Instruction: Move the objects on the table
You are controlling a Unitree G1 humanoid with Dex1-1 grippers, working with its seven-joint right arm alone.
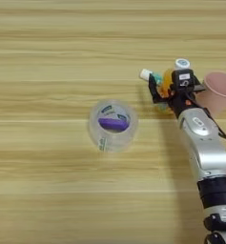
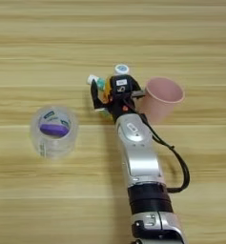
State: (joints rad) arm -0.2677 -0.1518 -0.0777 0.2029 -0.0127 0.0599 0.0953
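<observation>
My right gripper (image 2: 109,95) is level, its open fingers around the small orange-juice bottle (image 1: 168,78), which stands upright and shows its white cap (image 2: 122,69) just beyond the gripper. The white-and-teal tube (image 1: 145,75) lies against the bottle's left side, and the gripper hides part of it. The pink cup (image 2: 163,97) stands upright immediately right of the gripper, very close to the forearm. The clear tape roll (image 1: 113,125) with its purple-white core label lies flat on the table (image 1: 47,57), well to the left and a little nearer to me. Most of the bottle's body is hidden by the gripper.
The silver forearm (image 2: 138,157) runs from the bottom edge up to the gripper, with a black cable (image 2: 179,164) looping on its right side. Bare wood stretches across the far side and the whole left of the table.
</observation>
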